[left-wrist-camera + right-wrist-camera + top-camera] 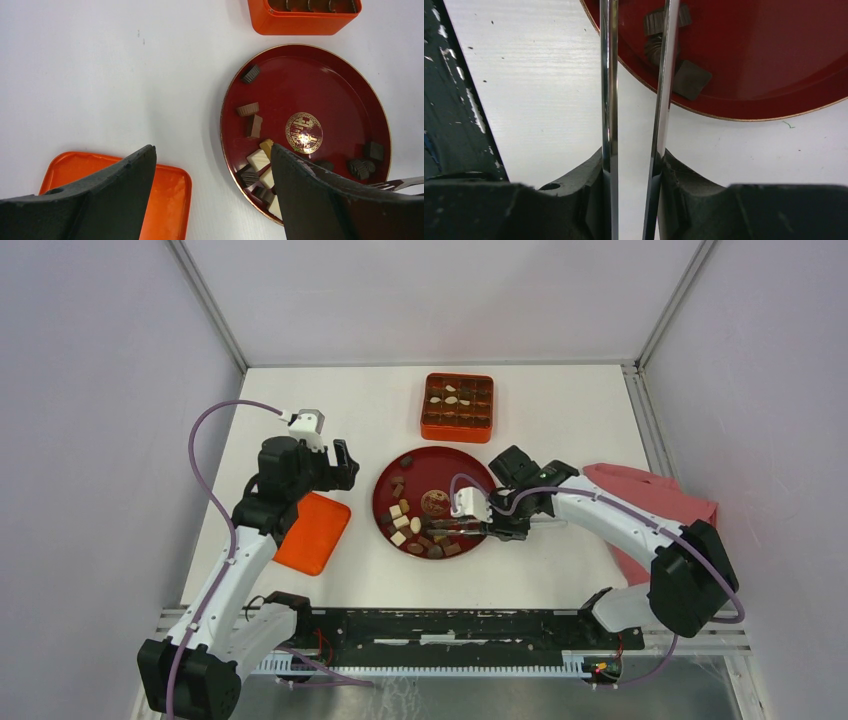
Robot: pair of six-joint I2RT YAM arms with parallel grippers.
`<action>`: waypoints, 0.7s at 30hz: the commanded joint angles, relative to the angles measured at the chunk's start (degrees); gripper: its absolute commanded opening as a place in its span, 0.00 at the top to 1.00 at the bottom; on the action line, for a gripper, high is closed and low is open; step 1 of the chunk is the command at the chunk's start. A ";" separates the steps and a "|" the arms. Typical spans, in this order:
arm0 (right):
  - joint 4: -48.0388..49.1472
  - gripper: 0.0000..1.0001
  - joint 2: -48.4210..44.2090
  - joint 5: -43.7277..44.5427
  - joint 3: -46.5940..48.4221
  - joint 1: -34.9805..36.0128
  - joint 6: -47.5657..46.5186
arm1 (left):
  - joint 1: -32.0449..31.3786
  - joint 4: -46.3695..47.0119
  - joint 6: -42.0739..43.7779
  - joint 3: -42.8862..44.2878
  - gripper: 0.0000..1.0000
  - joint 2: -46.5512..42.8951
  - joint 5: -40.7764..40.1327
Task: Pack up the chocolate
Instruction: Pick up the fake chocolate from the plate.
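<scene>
- left tool [210, 150]: released, jaws wide, above the tabletop [100, 75]; orange lid [165, 200] near one finger
- right tool [631, 167]: opening around metal tongs [609, 75]
- chocolate [691, 80]: on red plate [774, 60] ahead of right tool, beside the tong blades; some pieces in orange box [457, 428] beyond

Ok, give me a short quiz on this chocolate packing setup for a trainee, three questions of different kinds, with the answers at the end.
1. True or false: the left gripper is shut on a chocolate piece.
2. What does the right gripper hold? A metal tongs; B a spoon; C nothing.
3. Fill in: the tongs reach over pieces lying on the ___ ___.
Key: 1 false, it is open and empty. 2 A. 3 red plate.
</scene>
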 commanded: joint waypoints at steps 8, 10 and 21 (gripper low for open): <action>-0.05 0.62 -3.65 -3.79 -2.98 2.33 11.57 | 0.25 0.93 3.13 0.04 0.11 -0.44 0.86; 0.41 0.62 -3.76 -2.99 -3.57 3.22 12.16 | 0.24 0.88 3.15 -0.03 0.11 -0.63 0.38; 2.50 0.60 -1.47 -0.85 -2.92 4.33 13.98 | 0.24 0.81 3.15 0.05 0.11 -0.20 0.09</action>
